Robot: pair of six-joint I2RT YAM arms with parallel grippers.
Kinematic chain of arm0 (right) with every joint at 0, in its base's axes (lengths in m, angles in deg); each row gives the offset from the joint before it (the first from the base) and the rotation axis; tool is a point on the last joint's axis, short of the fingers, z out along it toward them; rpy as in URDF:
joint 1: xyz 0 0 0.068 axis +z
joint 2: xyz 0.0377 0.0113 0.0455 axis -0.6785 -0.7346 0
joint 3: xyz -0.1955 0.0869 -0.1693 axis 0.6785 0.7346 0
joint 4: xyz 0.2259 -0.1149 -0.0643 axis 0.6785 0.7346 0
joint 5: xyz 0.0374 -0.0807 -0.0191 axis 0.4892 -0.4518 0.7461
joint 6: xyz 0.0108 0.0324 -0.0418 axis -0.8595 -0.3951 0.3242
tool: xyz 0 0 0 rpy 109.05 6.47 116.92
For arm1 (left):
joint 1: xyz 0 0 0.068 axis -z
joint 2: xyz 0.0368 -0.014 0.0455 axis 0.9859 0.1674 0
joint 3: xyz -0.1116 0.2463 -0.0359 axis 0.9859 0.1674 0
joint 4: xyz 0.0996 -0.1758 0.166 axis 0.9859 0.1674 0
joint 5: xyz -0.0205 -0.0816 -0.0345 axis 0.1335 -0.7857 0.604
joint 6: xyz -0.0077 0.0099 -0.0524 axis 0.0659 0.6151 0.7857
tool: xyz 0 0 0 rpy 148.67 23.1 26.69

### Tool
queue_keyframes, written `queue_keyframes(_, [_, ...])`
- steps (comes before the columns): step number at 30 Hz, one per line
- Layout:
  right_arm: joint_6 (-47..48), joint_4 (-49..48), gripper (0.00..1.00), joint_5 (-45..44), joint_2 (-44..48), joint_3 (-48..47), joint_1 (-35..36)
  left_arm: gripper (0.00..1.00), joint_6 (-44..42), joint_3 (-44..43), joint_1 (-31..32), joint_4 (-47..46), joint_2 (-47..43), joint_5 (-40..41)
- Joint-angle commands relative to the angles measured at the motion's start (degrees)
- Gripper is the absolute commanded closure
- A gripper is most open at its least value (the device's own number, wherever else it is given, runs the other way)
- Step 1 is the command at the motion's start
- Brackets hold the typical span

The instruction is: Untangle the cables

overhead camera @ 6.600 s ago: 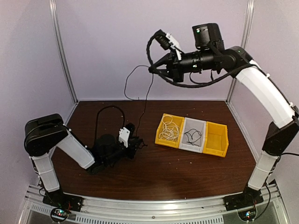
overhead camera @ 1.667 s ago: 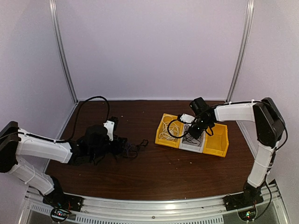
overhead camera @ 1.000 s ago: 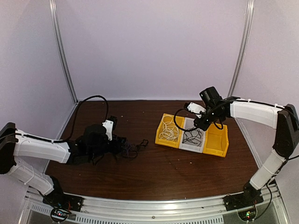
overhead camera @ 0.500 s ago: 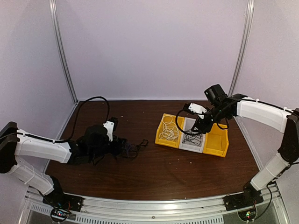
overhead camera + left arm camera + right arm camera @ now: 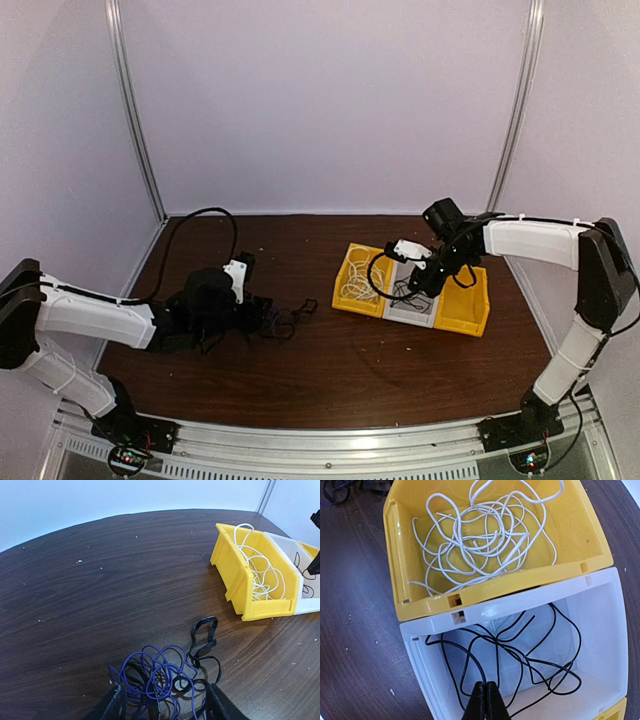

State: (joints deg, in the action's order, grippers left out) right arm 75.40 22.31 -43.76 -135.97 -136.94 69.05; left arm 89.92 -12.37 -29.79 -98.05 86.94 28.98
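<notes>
Dark wood table [image 5: 330, 370]; lilac walls [image 5: 330, 100]

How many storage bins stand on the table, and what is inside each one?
3, side by side. The left yellow bin holds a white cable. The middle white bin holds a black cable. The right yellow bin looks empty, though the arm partly hides it.
</notes>
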Motion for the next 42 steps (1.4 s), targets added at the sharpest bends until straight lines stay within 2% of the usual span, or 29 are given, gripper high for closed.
queue_keyframes(1, [-0.57,-3.88,1.00,-2.52,-1.17,2.23,-0.14,0.45,1.14,-1.04,-0.12,-1.09,0.89,-0.15])
queue_keyframes(6, [-1.34,-4.19,1.00,-4.85,-4.30,2.20,-0.11,0.45,1.35,-1.30,-0.12,-2.11,2.38,-0.64])
queue_keyframes(12, [-1.86,-5.39,0.98,-5.50,-1.54,3.18,-0.14,0.45,0.76,-2.10,-0.12,-2.33,3.51,-0.51])
queue_keyframes(13, [-1.95,-4.99,0.90,-5.88,-0.79,3.16,-0.14,0.45,0.55,-2.29,-0.12,-2.07,3.67,-0.50])
queue_keyframes(15, [-1.75,-3.48,0.83,-6.59,1.24,2.61,-0.20,0.45,0.23,-2.78,-0.12,-1.09,3.53,-0.44])
queue_keyframes(19, [0.88,0.15,0.59,-5.82,8.45,1.13,-0.33,0.44,-0.30,-2.99,-0.12,0.82,2.48,0.69])
queue_keyframes(21, [1.49,2.14,0.40,-4.55,12.54,-0.37,-0.37,0.42,-0.53,-2.88,-0.21,1.60,1.73,1.21])
queue_keyframes(22, [1.53,2.30,0.34,-3.75,13.97,-0.84,-0.33,0.41,-0.49,-2.75,-0.21,1.88,1.46,1.46])
queue_keyframes(24, [1.13,2.24,0.26,-1.60,16.21,-1.97,-0.27,0.38,-0.14,-2.16,-0.25,1.80,1.06,1.55])
queue_keyframes(32, [1.82,-0.28,0.25,13.72,14.46,-4.80,2.64,0.36,3.69,0.21,-2.81,0.92,1.03,-3.27])
queue_keyframes(37, [3.48,0.80,0.31,11.25,7.01,-8.47,10.00,0.33,5.30,1.60,-5.18,4.71,0.81,-4.20])
queue_keyframes(42, [3.08,-1.39,0.39,10.14,1.56,-10.00,14.06,0.35,7.61,5.75,-5.56,2.80,-0.90,-8.00])
